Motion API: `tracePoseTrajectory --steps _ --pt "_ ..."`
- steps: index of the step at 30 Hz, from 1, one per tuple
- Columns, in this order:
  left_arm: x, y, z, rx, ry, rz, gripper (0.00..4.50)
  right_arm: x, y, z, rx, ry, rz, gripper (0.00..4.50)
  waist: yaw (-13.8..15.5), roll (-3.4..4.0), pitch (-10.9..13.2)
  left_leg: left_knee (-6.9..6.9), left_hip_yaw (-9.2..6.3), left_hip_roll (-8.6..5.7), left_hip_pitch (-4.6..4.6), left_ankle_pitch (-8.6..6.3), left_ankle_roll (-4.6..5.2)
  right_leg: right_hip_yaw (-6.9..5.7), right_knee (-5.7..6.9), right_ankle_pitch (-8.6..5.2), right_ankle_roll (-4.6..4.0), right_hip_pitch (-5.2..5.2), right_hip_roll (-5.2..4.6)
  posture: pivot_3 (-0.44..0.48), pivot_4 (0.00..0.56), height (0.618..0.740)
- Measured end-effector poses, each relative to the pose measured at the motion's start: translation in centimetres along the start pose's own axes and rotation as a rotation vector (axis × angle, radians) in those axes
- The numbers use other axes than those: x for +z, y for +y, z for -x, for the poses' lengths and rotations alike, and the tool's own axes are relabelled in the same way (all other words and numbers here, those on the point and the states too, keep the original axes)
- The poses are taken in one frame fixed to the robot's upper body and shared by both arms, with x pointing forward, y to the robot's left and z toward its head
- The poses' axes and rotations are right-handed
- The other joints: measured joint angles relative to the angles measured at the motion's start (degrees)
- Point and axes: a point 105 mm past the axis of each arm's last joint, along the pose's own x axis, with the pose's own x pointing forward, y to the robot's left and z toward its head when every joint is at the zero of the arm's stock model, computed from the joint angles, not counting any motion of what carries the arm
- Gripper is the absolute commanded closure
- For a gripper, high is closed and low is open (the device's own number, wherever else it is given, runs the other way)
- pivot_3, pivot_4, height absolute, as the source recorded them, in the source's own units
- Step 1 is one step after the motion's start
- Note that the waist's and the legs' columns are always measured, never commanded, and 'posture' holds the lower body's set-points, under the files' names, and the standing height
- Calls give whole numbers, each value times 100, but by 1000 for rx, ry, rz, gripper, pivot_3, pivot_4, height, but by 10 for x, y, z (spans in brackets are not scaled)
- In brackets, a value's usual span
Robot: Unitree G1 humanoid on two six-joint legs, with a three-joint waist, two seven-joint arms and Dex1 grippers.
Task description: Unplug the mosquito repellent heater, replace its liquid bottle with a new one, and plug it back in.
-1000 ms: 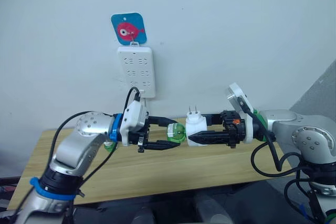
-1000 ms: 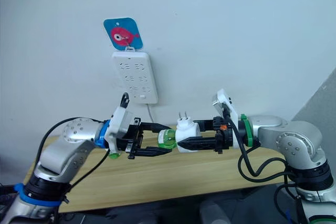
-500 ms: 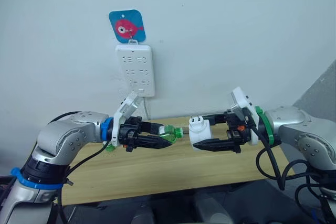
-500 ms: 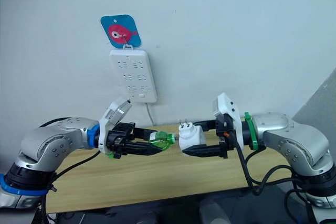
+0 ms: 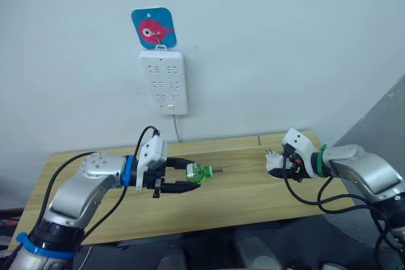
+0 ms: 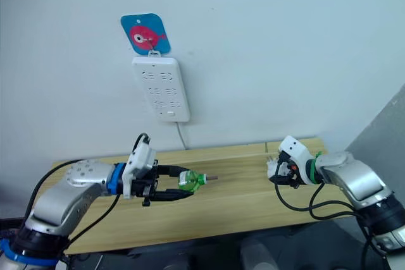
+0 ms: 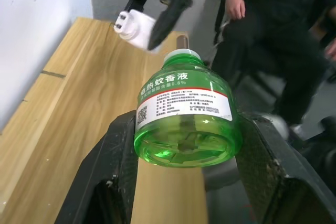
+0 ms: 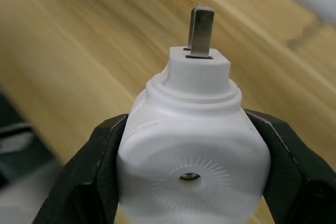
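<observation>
The mosquito repellent heater [image 8: 189, 156], unplugged, sits pinched in the right hand [image 5: 283, 164] near the worktop's [image 5: 240, 197] right edge; the left hand [image 5: 178, 178] clamps the green liquid bottle [image 7: 185, 116] mid-worktop. A loosened grip could drop either one.

Plain pale wall [image 5: 285, 42] | white power strip [image 5: 164, 83] hung under a blue fish sticker [image 5: 154, 28] | light wooden table [image 5: 240, 188] against the wall | grey panel [image 5: 380, 124] at right
</observation>
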Motion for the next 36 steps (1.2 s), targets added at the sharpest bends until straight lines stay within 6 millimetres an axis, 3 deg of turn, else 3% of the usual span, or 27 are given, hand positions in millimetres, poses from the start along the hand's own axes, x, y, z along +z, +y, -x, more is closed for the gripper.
tracePoseTrajectory --steps 5,12,14,17,20,24,27,30,34,36 --pt "-5 -7 -6 28 -9 -66 2260 -23 -19 -20 -83 138 3 1472 81 8 57 -2 3 0 -1 0 0 1 1 2 1 -5 -1 -95 142 733" --pt "-11 -12 -12 39 -6 -114 2260 -30 -29 -39 -102 199 -34 1472 199 9 76 0 -2 -2 -1 0 0 -4 2 3 1 -2 -3 -78 143 733" --pt "-11 -11 -12 41 -6 -121 2260 -34 -29 -41 -96 219 -46 743 240 11 78 1 -2 -2 -1 0 0 -5 2 3 1 -1 -3 -78 143 733" --pt "-10 -9 -12 46 -2 -128 2260 -39 -30 -41 -89 243 -83 26 263 12 79 1 -4 -3 -1 0 0 -8 2 3 1 0 -3 -90 140 733" --pt "-8 -6 -13 50 -12 -134 2260 -37 -30 -39 -92 236 -102 0 261 14 80 1 -5 -3 -2 0 0 -8 2 3 1 0 -3 -106 135 733" --pt "-3 -2 -18 72 -48 -141 2260 -16 -27 -21 -100 122 -129 0 260 15 79 0 -15 -3 -4 0 0 -15 3 2 2 1 -4 -115 127 733" --pt "3 7 -20 149 -111 -122 2260 0 -16 14 -79 -30 -155 0 292 16 79 -1 -32 -8 -11 -1 -1 -30 2 2 2 3 -10 -143 124 733" --pt "4 17 -19 266 -186 -67 2260 24 12 43 5 -240 -173 0 270 10 76 -2 -40 -6 -9 -2 -2 -38 1 2 2 9 -9 -164 123 733" --pt "4 16 -20 328 -234 -35 2260 52 68 60 216 -532 -248 0 179 9 75 0 -34 0 -1 -2 -2 -28 4 2 2 12 0 -197 122 733" --pt "8 15 -23 345 -269 -29 2260 67 87 63 299 -618 -311 0 121 9 75 13 -33 -2 0 -1 -3 -26 4 5 6 19 0 -208 120 733"
